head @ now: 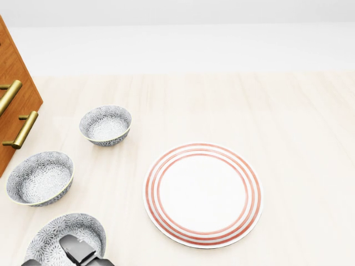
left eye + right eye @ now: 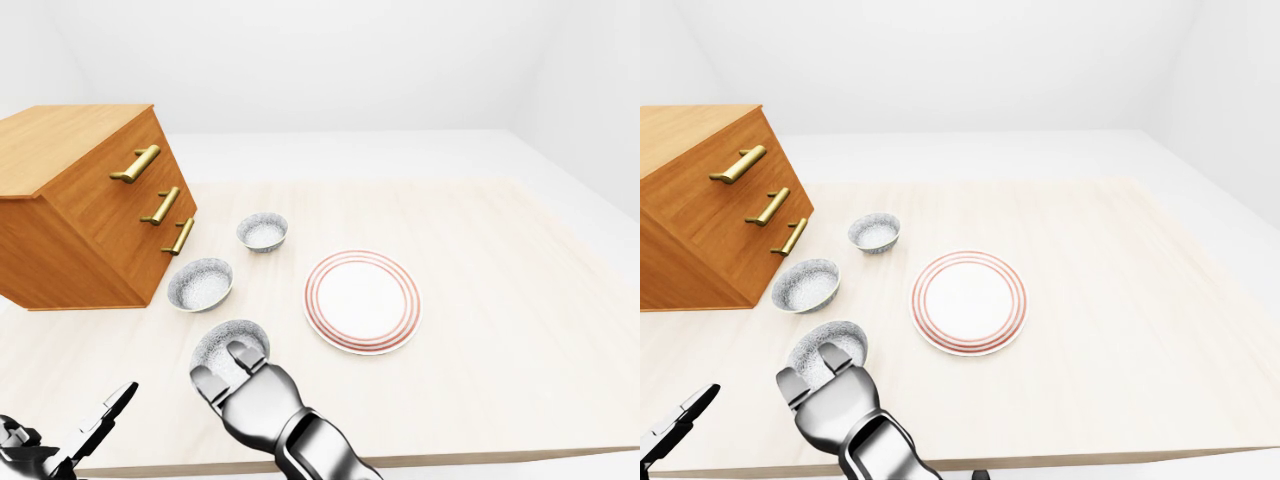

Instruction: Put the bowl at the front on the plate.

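Grey patterned bowl point(image 2: 226, 338) sits lower left of the red-ringed plate point(image 2: 362, 300) in the left-eye view. Right hand point(image 2: 243, 393) has fingers hooked over its rim, grip unclear. Left hand point(image 2: 28, 446), farther left, has its fingers spread.

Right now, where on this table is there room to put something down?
In the left-eye view, the bare table right of the plate and the strip above it are free. The left is crowded: three bowls line the drawers, with the right hand at the nearest bowl.
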